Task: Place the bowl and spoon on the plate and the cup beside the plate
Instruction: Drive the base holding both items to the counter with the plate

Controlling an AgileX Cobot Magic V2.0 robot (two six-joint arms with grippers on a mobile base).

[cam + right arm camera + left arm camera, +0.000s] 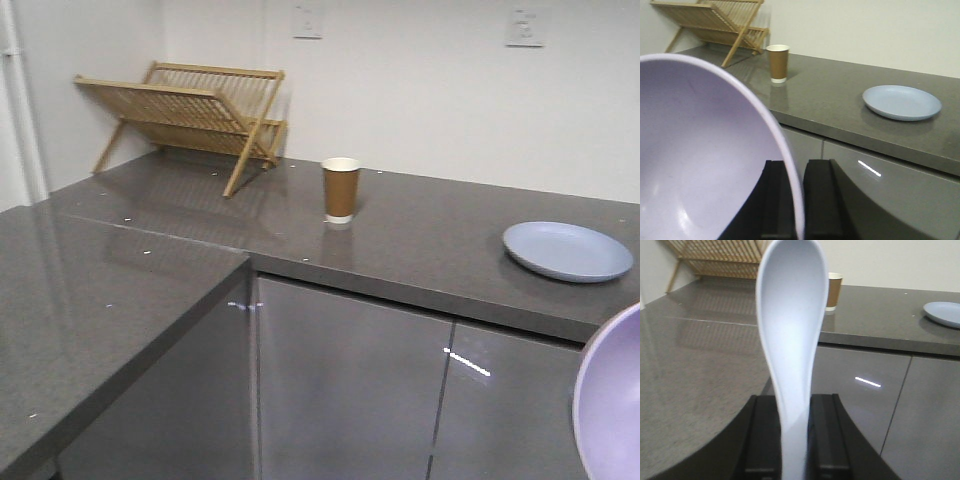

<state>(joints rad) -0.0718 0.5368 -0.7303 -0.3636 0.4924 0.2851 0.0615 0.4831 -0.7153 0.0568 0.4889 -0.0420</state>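
Both arms are loaded and hang out in front of the cabinet doors, short of the counter (pixel 420 240). The left gripper (pixel 794 435) has its two black fingers pressed onto the handle of the spoon (pixel 792 335), scoop standing upright. The right gripper (pixel 795 200) pinches the wall of the lavender bowl (pixel 705 160), the rim passing between its fingers and the bowl tipped on edge. The plate (pixel 567 250) lies bare on the grey counter toward the right, and the cup (pixel 340 188) stands upright well apart from it, nearer the wooden dish rack (pixel 190 110). The step in hand, as I read it, is carrying the bowl over to the plate. To do that well, the right arm should clear the counter edge, level the bowl before lowering it, and let go only once the base sits flat inside the raised rim, leaving room for the spoon. The cup would have to come across afterwards. As for writing, I can find none: the cup is plain brown with a white band, and the wall plates (pixel 525 28) are too blurred to read.
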